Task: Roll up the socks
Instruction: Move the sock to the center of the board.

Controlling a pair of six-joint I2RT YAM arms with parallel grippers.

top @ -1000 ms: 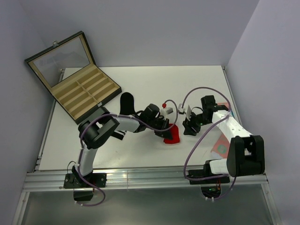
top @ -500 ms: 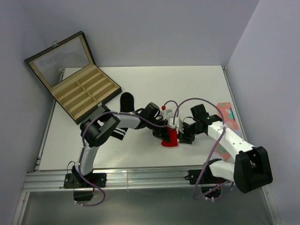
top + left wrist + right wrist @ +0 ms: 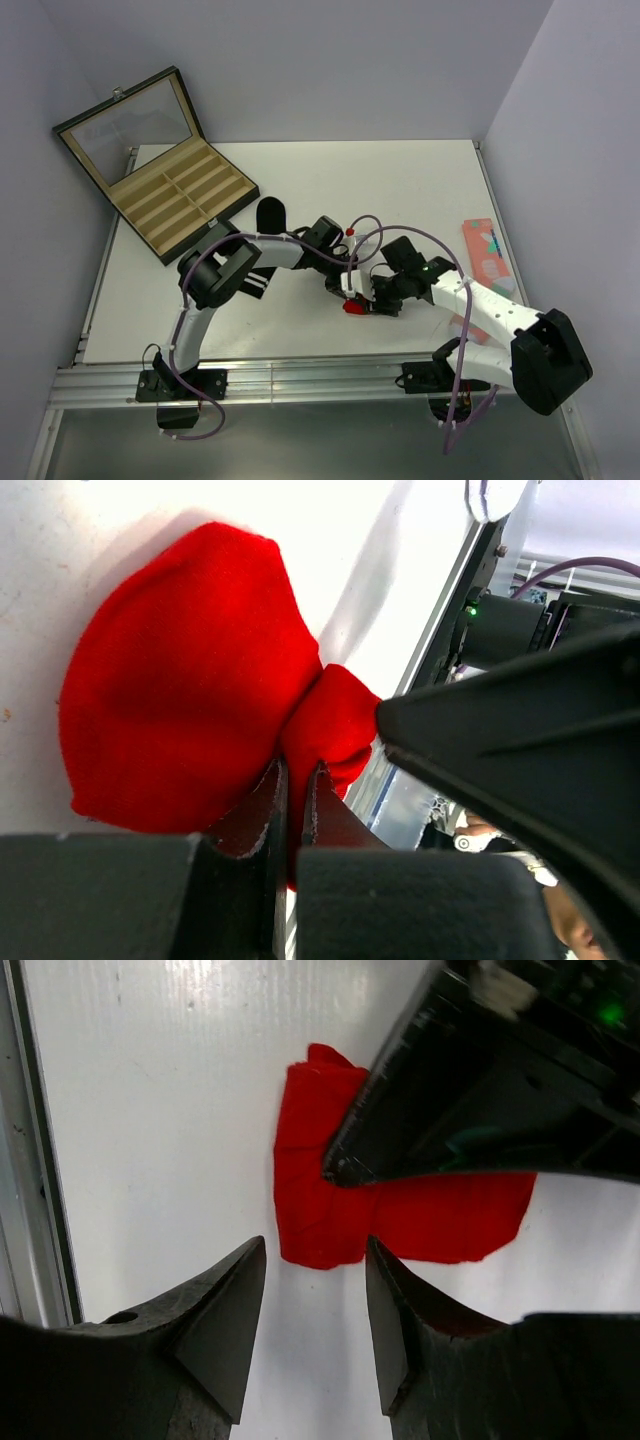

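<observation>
**Surface:** white table (image 3: 400, 180), grey walls behind it. We list items by size, largest first.

**Item:** compartmented display case (image 3: 175, 195), lid open, far left corner. Not involved.

**Item:** black sock (image 3: 268, 218), lying flat and unrolled, partly under the left arm, apart from the work.

**Item:** salmon-pink sock (image 3: 485, 250), at the right edge. Not ours to roll.

**Item:** right gripper (image 3: 313, 1250), jaws partly open, holding nothing.

**Item:** left gripper (image 3: 295, 780), jaws all but closed, pinching red fabric.

**Item:** red sock (image 3: 310, 1200), bunched near the table's front centre.
- **Risk, as we judge it:** the two grippers crowd each other, so the right fingers may knock the left gripper. The pinch takes only a thin fold, which could slip and let the roll spring open.
- **Position:** one fold sits between the left jaws. The folded end lies in line with the gap of the right jaws, which touch nothing that we can see.
</observation>
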